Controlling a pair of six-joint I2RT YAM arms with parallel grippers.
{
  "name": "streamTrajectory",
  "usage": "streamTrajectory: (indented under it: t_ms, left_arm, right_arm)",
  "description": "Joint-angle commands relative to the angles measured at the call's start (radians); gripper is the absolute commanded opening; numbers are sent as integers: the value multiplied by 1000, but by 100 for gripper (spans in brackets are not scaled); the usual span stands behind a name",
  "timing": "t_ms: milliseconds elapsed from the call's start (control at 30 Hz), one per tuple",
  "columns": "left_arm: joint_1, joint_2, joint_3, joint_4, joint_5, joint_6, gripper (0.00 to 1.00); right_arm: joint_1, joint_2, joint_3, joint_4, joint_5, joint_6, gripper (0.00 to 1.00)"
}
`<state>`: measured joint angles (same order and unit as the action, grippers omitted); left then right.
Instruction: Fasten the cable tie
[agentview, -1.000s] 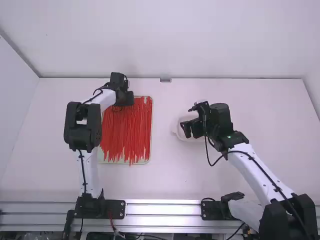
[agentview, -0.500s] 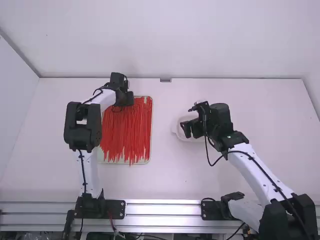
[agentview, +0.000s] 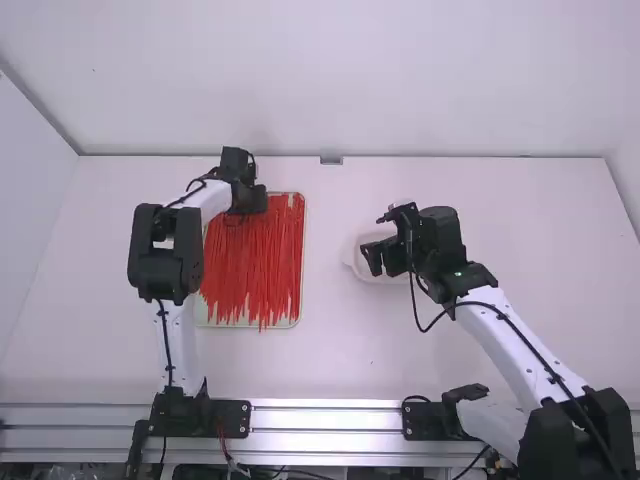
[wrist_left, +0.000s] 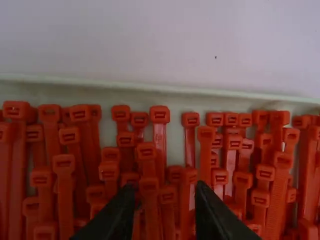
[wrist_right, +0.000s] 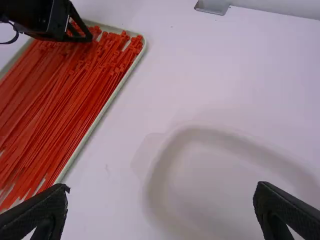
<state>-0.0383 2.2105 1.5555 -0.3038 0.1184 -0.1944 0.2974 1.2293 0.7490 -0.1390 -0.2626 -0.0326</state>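
Note:
A heap of red cable ties (agentview: 255, 265) lies lengthwise in a pale flat tray (agentview: 302, 262) left of the table's middle. My left gripper (agentview: 245, 208) hangs at the tray's far end. Seen from the left wrist, the left gripper (wrist_left: 165, 185) is open, its fingers (wrist_left: 120, 212) straddling a few tie heads (wrist_left: 160, 115) just short of the tray rim (wrist_left: 150, 89). My right gripper (agentview: 372, 258) hovers wide open over a white dish (agentview: 356, 268), with nothing between its fingers (wrist_right: 42, 210). The right wrist view shows the dish (wrist_right: 225, 165), the ties (wrist_right: 55, 100) and the left gripper (wrist_right: 50, 17).
A small grey bracket (agentview: 331, 159) sits at the table's far edge, by the back wall. White table surface spreads to the right of the dish and in front of the tray.

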Motion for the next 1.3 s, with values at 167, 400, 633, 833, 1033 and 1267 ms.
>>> streamTrajectory:
  t_ms: [167,400,633,833,1033,1267]
  left_arm:
    - [-2,6,-8,0,-5,-19,25]
    - [-1,6,-8,2,-5,-19,14]
    - [-1,6,-8,5,-5,-19,9]
    - [-1,6,-8,7,-4,-20,6]
    - [-1,6,-8,14,-4,-20,6]
    - [-1,6,-8,7,-4,-26,34]
  right_arm:
    - [5,6,35,-4,-6,2,99]
    - [5,6,35,-4,-6,2,99]
    - [5,6,35,-4,-7,2,99]
    - [5,6,35,-5,-6,2,99]
    - [5,6,35,-5,-6,2,99]
    - [5,6,35,-5,-7,2,99]
